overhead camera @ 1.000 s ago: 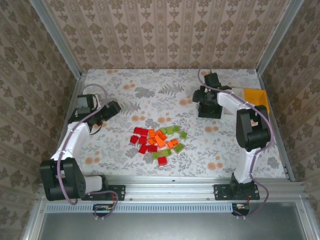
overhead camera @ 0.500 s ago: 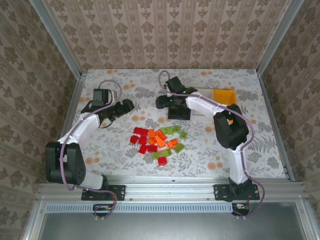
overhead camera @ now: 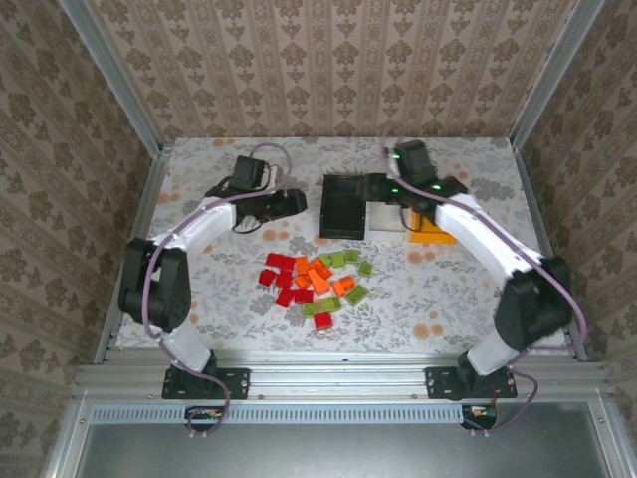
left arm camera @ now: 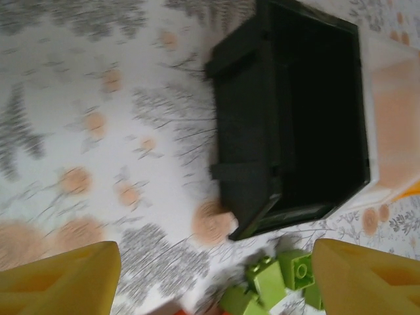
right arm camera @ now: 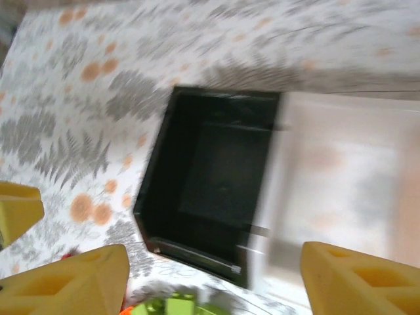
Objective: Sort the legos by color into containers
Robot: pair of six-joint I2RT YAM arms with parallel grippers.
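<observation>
Red, orange, green legos [overhead camera: 314, 279]; black bin [overhead camera: 344, 206]; white bin [overhead camera: 383, 219]; floral table [overhead camera: 448, 291].

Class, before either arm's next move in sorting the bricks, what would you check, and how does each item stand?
1. Left end effector open, holding nothing: ok.
2. Right end effector open, holding nothing: ok.
3. Black rectangular plastic bin upright, empty: ok.
4. White rectangular plastic bin set against it: ok.
5. Orange-yellow plastic bin unobstructed: not ok, right arm crosses it.
6. Small red, orange, light green plastic bricks sorted: not ok, all piled together.
</observation>
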